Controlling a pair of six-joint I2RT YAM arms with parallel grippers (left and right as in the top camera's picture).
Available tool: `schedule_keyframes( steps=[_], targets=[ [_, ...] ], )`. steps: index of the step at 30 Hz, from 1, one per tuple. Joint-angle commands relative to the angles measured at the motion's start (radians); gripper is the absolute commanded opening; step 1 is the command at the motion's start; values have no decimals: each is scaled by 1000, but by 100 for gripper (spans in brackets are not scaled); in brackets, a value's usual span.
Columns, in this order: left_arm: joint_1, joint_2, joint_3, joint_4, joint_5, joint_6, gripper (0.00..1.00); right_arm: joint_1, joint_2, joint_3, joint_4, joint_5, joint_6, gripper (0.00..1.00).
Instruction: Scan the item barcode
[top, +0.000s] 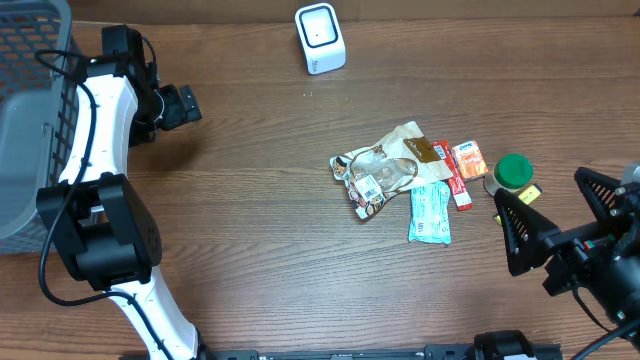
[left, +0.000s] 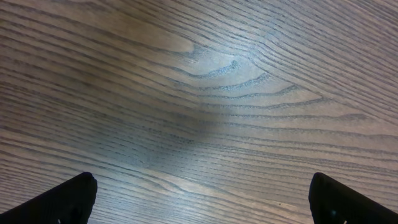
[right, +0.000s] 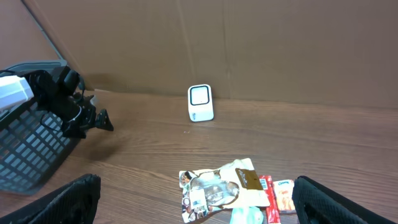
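Snack packets (top: 385, 170) lie heaped right of centre, well below the white scanner (top: 320, 38) at the top edge. Upper left, beside the basket (top: 30, 130), the left gripper (top: 188, 106) hangs wide and empty. Lower right, the right gripper (top: 538, 185) gapes near a green-lidded jar (top: 514, 170).

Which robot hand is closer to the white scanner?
Left. The left gripper hovers between basket and scanner; the right gripper sits beyond the snack pile, farther away.
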Motion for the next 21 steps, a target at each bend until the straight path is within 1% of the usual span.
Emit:
schedule_keyframes(
  steps=[1, 21],
  targets=[
    [-2, -42, 19, 2, -3, 11, 99, -2, -3, 11, -5, 11, 7, 100],
    [-2, -42, 19, 2, -3, 11, 100, -2, -3, 10, -14, 48, 6, 100]
  ],
)
